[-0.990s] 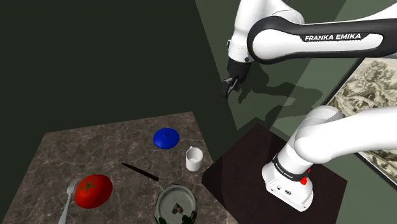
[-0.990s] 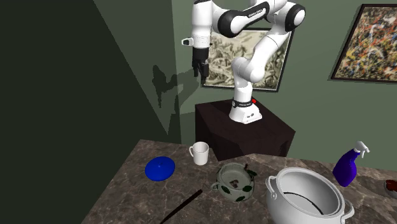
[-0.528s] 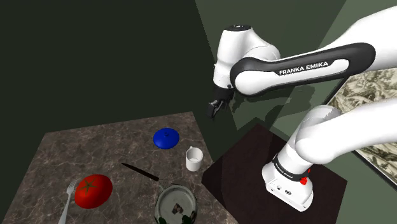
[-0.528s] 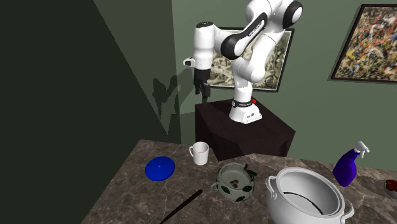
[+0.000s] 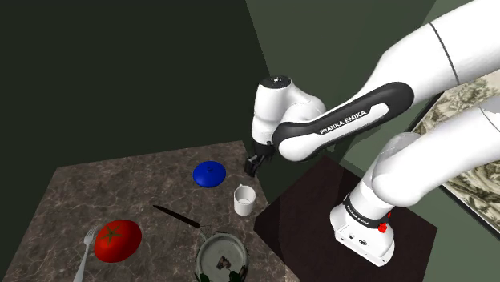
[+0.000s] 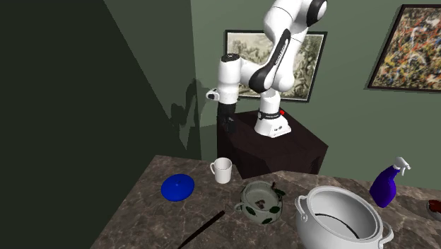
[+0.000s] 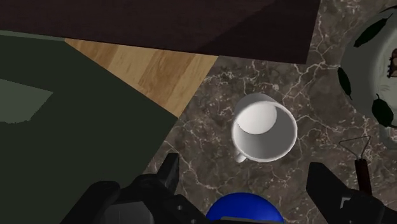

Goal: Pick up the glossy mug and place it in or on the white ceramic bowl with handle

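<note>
A glossy white mug (image 5: pixel 243 200) stands upright near the marble table's corner, empty, also seen in the second exterior view (image 6: pixel 222 170). My gripper (image 5: pixel 252 165) hangs open in the air above it, a little toward the table edge (image 6: pixel 228 126). In the wrist view the mug (image 7: pixel 263 129) lies ahead of my gripper (image 7: pixel 243 168), whose two fingers stand wide apart and touch nothing. A pale bowl with two handles and dark green leaf marks (image 6: pixel 261 201) sits close beside the mug (image 5: pixel 222 258). Its rim (image 7: pixel 372 57) also shows in the wrist view.
A blue disc (image 5: pixel 209 174) lies next to the mug and a black knife (image 5: pixel 176 216) in front of it. A red tomato (image 5: pixel 118 239) and a fork (image 5: pixel 82 256) lie further along. A large white pot (image 6: pixel 343 219) and a blue spray bottle (image 6: pixel 387 184) stand beyond the bowl. The dark stand (image 5: pixel 352 216) borders the table.
The arm has swung down and toward the table, bringing the gripper from high beside the wall to just above the mug. The fingers stayed open; nothing on the table moved.
</note>
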Controlling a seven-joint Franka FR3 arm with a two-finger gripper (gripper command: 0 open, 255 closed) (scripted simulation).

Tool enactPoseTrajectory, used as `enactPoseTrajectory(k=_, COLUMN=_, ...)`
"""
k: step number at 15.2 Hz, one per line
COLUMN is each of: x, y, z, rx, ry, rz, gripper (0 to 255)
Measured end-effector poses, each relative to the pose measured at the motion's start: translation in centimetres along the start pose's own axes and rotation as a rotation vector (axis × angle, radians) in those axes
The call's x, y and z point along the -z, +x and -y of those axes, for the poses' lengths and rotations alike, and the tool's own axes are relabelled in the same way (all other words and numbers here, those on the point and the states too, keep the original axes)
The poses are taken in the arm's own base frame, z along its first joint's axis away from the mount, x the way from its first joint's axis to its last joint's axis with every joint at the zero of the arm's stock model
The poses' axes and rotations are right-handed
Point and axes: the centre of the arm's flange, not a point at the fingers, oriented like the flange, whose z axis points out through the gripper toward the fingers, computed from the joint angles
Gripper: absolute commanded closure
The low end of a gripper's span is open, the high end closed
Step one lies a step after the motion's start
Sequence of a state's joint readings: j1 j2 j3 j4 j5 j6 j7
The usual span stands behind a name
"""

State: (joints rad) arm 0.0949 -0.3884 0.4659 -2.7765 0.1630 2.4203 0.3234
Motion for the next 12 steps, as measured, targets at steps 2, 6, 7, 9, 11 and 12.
enactPoseTrajectory(k=2, x=-2.0, y=0.5, z=1.4, rx=-0.004, ry=-0.002, rz=-0.002, gripper=0)
enactPoseTrajectory(k=6, x=-6.8, y=0.7, z=4.0, rx=-0.013, ry=-0.003, rz=-0.003, gripper=0)
enactPoseTrajectory(k=7, x=-7.9, y=0.9, z=4.5, rx=-0.014, ry=-0.003, rz=-0.004, gripper=0)
enactPoseTrajectory(k=9, x=-10.0, y=1.2, z=6.3, rx=-0.015, ry=-0.002, rz=-0.005, gripper=0)
enactPoseTrajectory(k=11, x=-12.0, y=2.0, z=7.6, rx=-0.018, ry=-0.001, rz=-0.008, gripper=0)
enactPoseTrajectory(k=12, x=-13.2, y=1.9, z=8.1, rx=-0.02, ry=-0.001, rz=-0.008, gripper=0)
